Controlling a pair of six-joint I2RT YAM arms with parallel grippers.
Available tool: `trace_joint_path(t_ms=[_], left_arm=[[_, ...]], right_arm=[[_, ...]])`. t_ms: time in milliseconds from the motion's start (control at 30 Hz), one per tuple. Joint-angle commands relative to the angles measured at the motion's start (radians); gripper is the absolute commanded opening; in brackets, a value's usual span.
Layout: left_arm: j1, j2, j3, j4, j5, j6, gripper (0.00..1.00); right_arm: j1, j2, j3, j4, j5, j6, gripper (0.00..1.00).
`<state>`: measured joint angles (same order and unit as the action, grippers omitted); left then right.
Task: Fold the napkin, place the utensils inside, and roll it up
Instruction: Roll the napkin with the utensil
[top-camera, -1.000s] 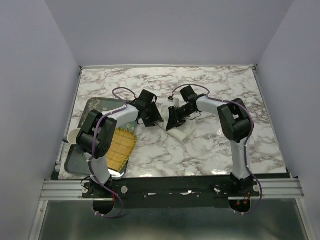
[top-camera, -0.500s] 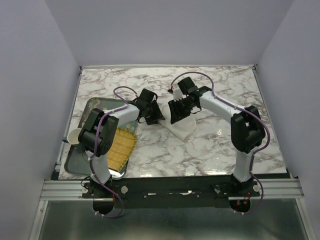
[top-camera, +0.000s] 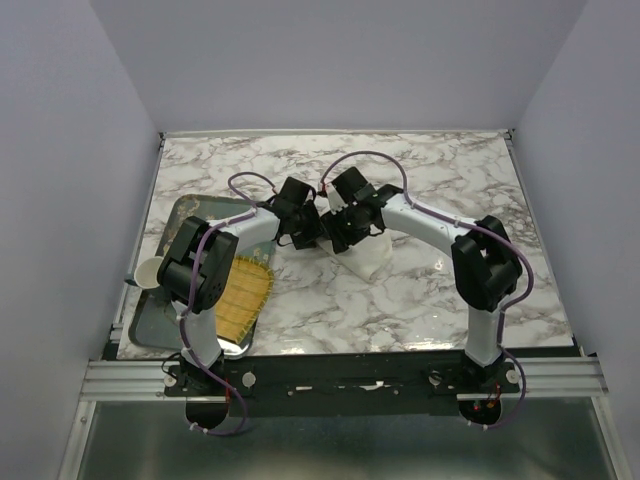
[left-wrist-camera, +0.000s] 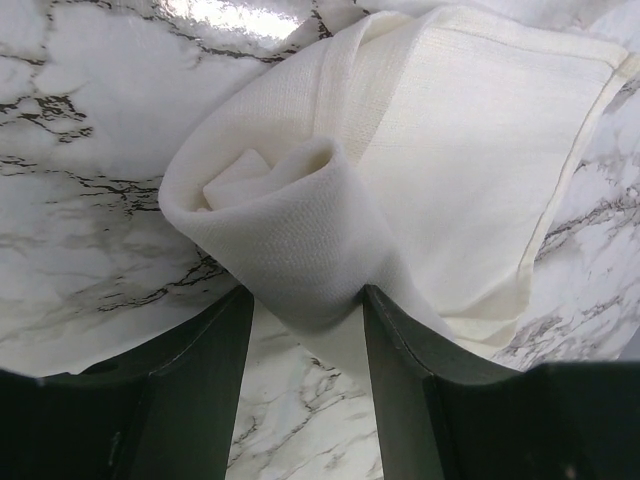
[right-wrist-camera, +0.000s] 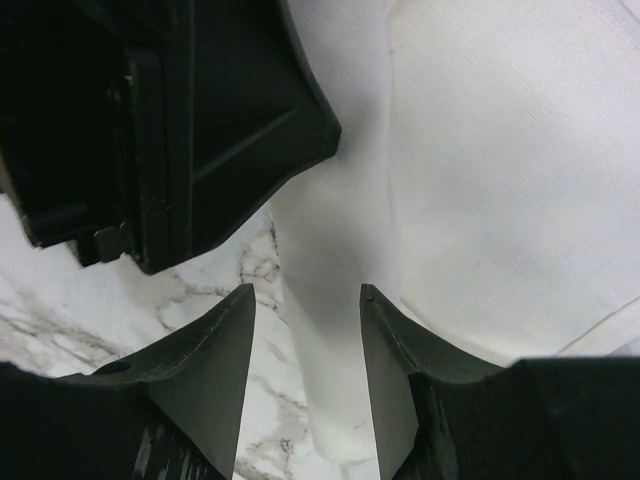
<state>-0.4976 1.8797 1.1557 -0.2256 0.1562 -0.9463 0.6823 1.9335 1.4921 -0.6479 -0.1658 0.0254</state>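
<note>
The cream-white napkin (top-camera: 368, 258) lies on the marble at the table's middle, partly rolled. In the left wrist view the napkin (left-wrist-camera: 480, 150) has its flat folded part at the right. The open end of its roll (left-wrist-camera: 290, 220) is pinched between my left gripper's (left-wrist-camera: 305, 292) fingertips. My left gripper (top-camera: 305, 228) and right gripper (top-camera: 340, 228) stand close together over the roll. In the right wrist view my right gripper (right-wrist-camera: 306, 290) is open and straddles the roll (right-wrist-camera: 335, 300), with a gap at its left finger. The black left gripper (right-wrist-camera: 180, 130) fills that view's upper left. The utensils are hidden.
A metal tray (top-camera: 160, 320) sits at the near left with a yellow fringed mat (top-camera: 245, 290) lying in it. A small white cup (top-camera: 148, 272) stands at the tray's left edge. Pale walls close in the table on three sides.
My right gripper has opened and swung left along the napkin until it stands right beside the left gripper. The left gripper has stayed on the roll.
</note>
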Motion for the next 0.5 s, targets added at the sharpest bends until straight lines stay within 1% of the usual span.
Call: trace_joint_path(t_ms=[0, 300, 400, 433, 467], left_arm=[[-0.009, 0.065, -0.022, -0.086, -0.026, 0.027, 0.58], [-0.009, 0.065, -0.013, -0.086, -0.017, 0.032, 0.57], [-0.009, 0.065, -0.008, -0.086, -0.012, 0.032, 0.57], [-0.007, 0.062, -0.010, -0.086, -0.011, 0.030, 0.57], [-0.009, 0.062, -0.011, -0.084, -0.010, 0.030, 0.57]], right_arm=[[0.029, 0.042, -0.036, 0.068, 0.112, -0.016, 0.55], [0.051, 0.071, -0.069, 0.099, 0.138, 0.001, 0.55], [0.062, 0.081, -0.087, 0.122, 0.160, 0.016, 0.55], [0.063, 0.087, -0.092, 0.123, 0.201, 0.021, 0.55], [0.063, 0.091, -0.093, 0.125, 0.210, 0.025, 0.55]])
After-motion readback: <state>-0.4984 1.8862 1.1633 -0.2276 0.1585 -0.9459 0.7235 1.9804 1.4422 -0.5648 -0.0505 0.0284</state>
